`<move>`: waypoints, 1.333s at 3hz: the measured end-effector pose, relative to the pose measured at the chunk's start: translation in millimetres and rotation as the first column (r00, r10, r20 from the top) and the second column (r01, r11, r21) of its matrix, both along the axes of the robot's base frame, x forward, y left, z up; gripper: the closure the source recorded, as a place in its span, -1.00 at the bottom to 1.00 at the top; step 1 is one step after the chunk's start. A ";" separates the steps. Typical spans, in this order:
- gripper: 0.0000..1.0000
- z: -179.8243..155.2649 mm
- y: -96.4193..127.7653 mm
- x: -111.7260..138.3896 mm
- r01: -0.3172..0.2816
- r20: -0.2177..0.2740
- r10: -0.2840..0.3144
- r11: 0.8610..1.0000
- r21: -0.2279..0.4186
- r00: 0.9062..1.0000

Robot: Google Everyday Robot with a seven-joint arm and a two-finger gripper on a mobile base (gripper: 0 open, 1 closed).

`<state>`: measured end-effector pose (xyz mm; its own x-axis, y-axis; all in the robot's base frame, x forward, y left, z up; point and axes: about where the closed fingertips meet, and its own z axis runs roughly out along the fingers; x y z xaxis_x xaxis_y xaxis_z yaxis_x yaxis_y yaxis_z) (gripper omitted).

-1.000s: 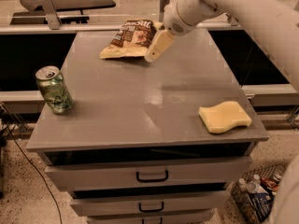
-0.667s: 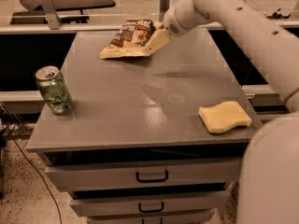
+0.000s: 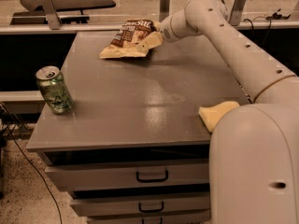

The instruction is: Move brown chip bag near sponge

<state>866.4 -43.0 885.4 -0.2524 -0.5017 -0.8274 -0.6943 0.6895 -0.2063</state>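
Observation:
The brown chip bag (image 3: 127, 37) lies at the far end of the grey table (image 3: 140, 101), dark front up with pale tan edges. My gripper (image 3: 152, 40) is at the bag's right edge and touches it, low over the table. The pale yellow sponge (image 3: 215, 115) lies near the table's right front edge, far from the bag. My arm's near segment hides its right part.
A green can (image 3: 54, 90) stands upright near the table's left front edge. My arm (image 3: 233, 45) stretches over the right side of the table, and its base (image 3: 254, 167) fills the lower right. Drawers (image 3: 152, 175) are below the tabletop.
My gripper has moved from just right of the bag up against its right edge. My arm now covers more of the right foreground and part of the sponge. The bag has stayed put.

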 end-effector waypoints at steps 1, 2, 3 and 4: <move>-1.00 -6.1 18.2 16.1 0.007 -0.022 -0.005 0.997 0.082 1.000; -1.00 -12.7 33.8 25.5 0.006 -0.047 0.000 0.991 0.135 0.999; -0.66 -23.4 45.0 29.6 0.010 -0.087 0.005 0.985 0.171 0.996; -0.21 -27.9 46.9 30.1 0.022 -0.106 -0.002 0.982 0.187 0.994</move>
<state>896.6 3.9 857.5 -0.3476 -0.3366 -0.8751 -0.6963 0.7177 0.0005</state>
